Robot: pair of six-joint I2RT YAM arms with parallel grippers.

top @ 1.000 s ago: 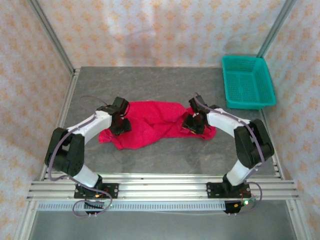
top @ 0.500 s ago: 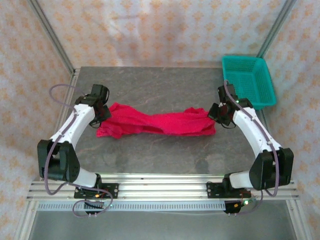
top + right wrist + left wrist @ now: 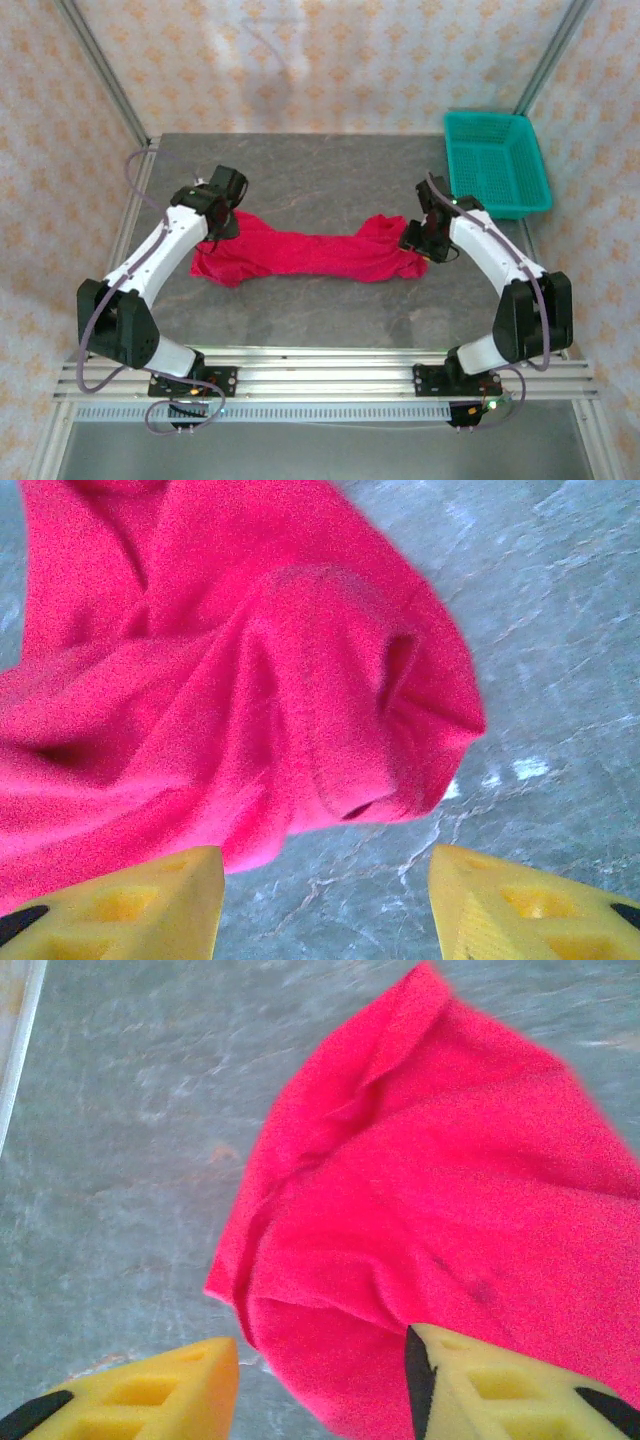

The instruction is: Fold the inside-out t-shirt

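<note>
T-shirt [image 3: 310,255]: red, lies on the grey table [image 3: 320,170] in a long strip from left to right, thin in the middle.
T-shirt change: it is thinner in the middle than a second ago.
Left gripper [image 3: 320,1380]: open, jaws apart, over the shirt's left end; whether one jaw touches the cloth is hard to tell.
Right gripper [image 3: 325,895]: open, jaws apart, over the rumpled right end, holding nothing.
Gripper change: both sit further apart than a second ago.
Basket [image 3: 495,165]: teal, far right corner, same spot, well apart from the shirt.
</note>
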